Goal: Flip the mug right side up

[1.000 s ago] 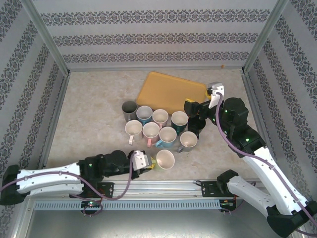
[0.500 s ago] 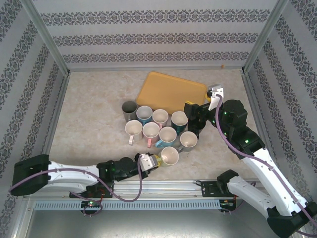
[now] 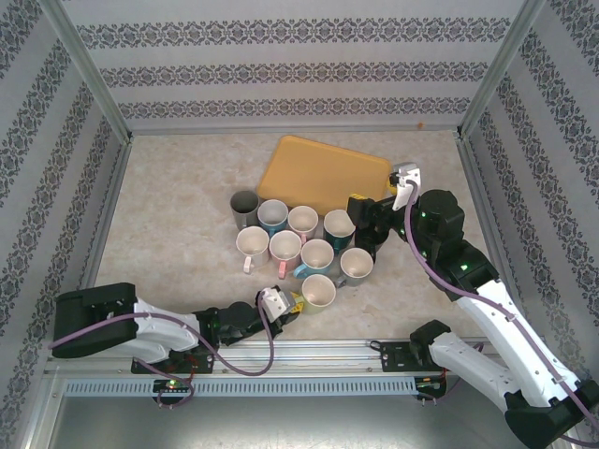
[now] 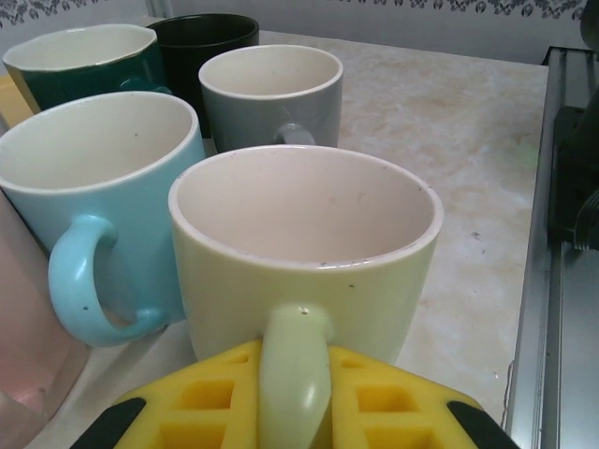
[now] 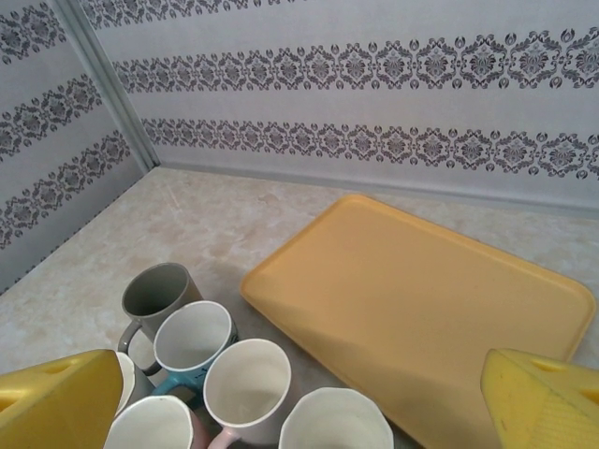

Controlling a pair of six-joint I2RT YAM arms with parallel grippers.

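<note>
The pale yellow-green mug (image 3: pixel 318 292) (image 4: pixel 304 243) stands upright with its mouth up, at the near edge of a cluster of mugs. My left gripper (image 3: pixel 288 306) (image 4: pixel 295 374) is shut on the mug's handle (image 4: pixel 294 360), with a yellow pad on each side of it. The mug's base is hidden behind the pads. My right gripper (image 3: pixel 367 224) (image 5: pixel 299 412) hangs open above the cluster's right side, near the tray, with nothing between its yellow fingers (image 5: pixel 56 402).
Several upright mugs crowd the middle, among them a light blue mug (image 4: pixel 94 206), a grey mug (image 4: pixel 271 94) and a dark grey mug (image 5: pixel 154 292). An orange tray (image 3: pixel 323 173) (image 5: pixel 421 290) lies behind them. The metal rail (image 4: pixel 562 234) runs along the near edge.
My left gripper has carried the pale mug a little away from the rail, up against the cluster, and the left arm has swung lower. The right arm has barely moved.
</note>
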